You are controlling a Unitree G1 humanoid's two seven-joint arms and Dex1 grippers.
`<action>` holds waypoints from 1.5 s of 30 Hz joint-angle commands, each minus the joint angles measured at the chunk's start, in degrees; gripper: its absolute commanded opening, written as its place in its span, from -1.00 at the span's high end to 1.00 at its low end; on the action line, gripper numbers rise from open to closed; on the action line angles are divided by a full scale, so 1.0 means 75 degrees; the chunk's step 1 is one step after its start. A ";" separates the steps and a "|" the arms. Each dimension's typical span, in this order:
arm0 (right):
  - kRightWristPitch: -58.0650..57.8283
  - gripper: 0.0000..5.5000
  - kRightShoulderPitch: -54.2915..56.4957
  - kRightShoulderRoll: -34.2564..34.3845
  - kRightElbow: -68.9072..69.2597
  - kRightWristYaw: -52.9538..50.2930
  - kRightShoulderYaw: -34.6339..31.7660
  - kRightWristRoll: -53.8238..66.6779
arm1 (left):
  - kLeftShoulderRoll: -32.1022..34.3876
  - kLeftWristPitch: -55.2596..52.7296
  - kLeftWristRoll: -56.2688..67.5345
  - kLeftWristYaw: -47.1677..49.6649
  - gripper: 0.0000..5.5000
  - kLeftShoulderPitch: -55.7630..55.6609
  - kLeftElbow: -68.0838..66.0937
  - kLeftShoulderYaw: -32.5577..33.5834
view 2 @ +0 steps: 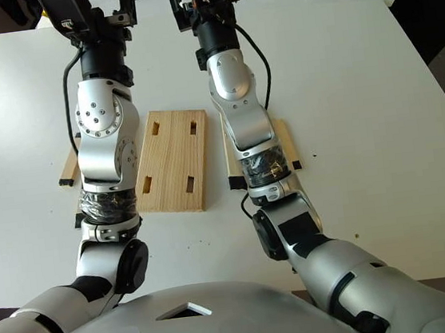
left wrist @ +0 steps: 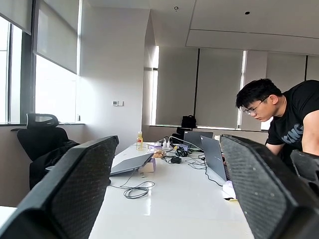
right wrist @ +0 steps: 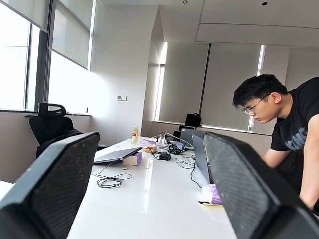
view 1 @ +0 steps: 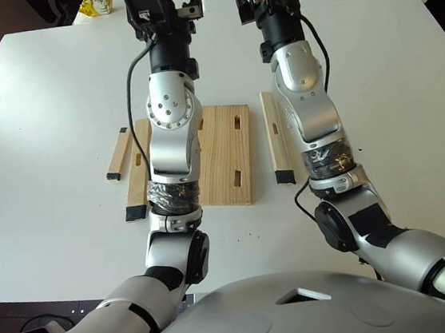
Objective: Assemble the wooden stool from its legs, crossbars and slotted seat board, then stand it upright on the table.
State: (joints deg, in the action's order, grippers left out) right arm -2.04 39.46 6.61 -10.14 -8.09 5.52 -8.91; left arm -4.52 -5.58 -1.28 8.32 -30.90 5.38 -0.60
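The left hand (left wrist: 169, 142) and right hand (right wrist: 152, 137) hang over the counter's (view 1: 40, 115) far side, fingers spread apart; the slotted seat board (view 1: 225, 154) lies flat; legs (view 1: 277, 140) lie either side.

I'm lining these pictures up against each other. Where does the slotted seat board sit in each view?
Left eye view: seat board flat at table centre, between left arm and right arm, its left edge under the left arm.
Right eye view: seat board left of centre, between the arms.
Left wrist view: not in it; the camera faces the room.
Right wrist view: not in it, likewise.
Shared landmark: the white table.
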 commanded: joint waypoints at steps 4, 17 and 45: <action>-0.0116 -0.39 0.0030 -0.0122 0.0098 0.0005 -0.0048 -0.0064 | 0.0103 -0.0077 -0.0275 0.0139 -0.38 0.0080 0.0146 0.0023; -0.0179 -0.39 0.0063 -0.0182 0.0037 -0.0046 -0.0082 -0.0085 | 0.0221 0.0047 -0.0870 0.0392 -0.38 -0.0012 -0.0061 -0.0048; -0.0389 -0.39 -0.0322 -0.0130 0.0320 0.0025 0.0040 -0.0130 | 0.0137 -0.0321 -0.0564 0.0235 -0.38 0.0351 0.0107 0.0058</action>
State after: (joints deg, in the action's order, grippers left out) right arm -4.18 37.32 5.51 -8.71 -8.09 5.84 -9.97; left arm -3.43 -7.14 -5.45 10.62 -28.59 5.91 -0.08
